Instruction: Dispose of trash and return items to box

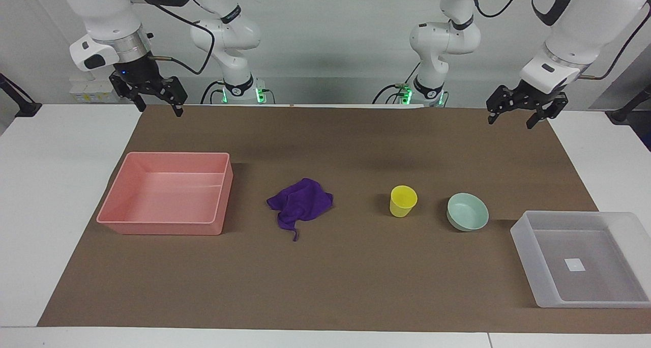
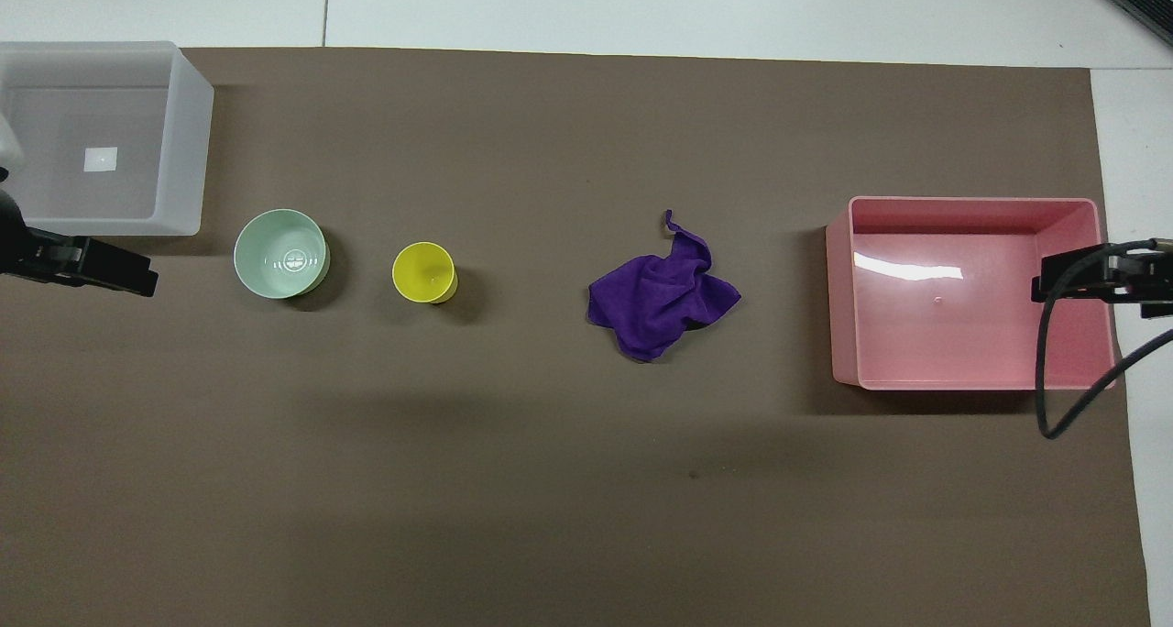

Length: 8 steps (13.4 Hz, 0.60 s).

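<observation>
The trash, a crumpled purple cloth (image 1: 301, 201) (image 2: 662, 299), lies on the brown mat near the table's middle. The items stand beside it toward the left arm's end: first an upright yellow cup (image 1: 403, 201) (image 2: 424, 272), then a mint-green bowl (image 1: 467, 211) (image 2: 280, 253). The box, a translucent tray (image 1: 529, 246) (image 2: 188, 150) with a white sticker, sits at the left arm's end with nothing in it. My left gripper (image 1: 511, 121) (image 2: 92, 268) hangs open, raised over the mat at that end. My right gripper (image 1: 158, 109) (image 2: 1095, 274) hangs open, raised at the right arm's end. Neither touches anything.
A pink rectangular tray (image 1: 163, 228) (image 2: 843, 297) with nothing in it stands on the mat at the right arm's end, beside the cloth. The brown mat (image 1: 325, 287) covers most of the white table. A black cable loops down from the right arm.
</observation>
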{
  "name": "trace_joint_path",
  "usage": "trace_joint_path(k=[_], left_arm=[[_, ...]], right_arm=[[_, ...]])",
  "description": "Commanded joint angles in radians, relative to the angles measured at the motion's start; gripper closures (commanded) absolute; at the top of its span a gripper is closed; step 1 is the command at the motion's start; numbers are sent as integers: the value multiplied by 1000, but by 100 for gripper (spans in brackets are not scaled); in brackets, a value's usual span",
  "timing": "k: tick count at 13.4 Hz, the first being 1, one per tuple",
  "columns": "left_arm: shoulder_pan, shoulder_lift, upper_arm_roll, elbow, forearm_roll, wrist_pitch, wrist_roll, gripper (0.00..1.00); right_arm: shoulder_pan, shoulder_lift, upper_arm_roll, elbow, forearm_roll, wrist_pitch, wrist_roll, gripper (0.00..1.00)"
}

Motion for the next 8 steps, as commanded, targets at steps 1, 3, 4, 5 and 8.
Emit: trace_joint_path(k=[1, 3, 4, 5, 8], left_arm=[[23, -29, -10, -31, 16, 16, -5, 0], [23, -29, -10, -30, 16, 18, -14, 0], [23, -29, -10, -30, 16, 16, -14, 0], [19, -29, -10, -31, 16, 18, -7, 0], [28, -29, -8, -31, 16, 27, -13, 0]], right_arm=[[-7, -22, 2, -21, 17, -5, -20, 0], [-8, -22, 4, -22, 17, -5, -20, 0], [-8, -22, 4, -21, 17, -5, -20, 0], [-8, -22, 4, -22, 17, -5, -20, 0], [-8, -22, 4, -22, 17, -5, -20, 0]])
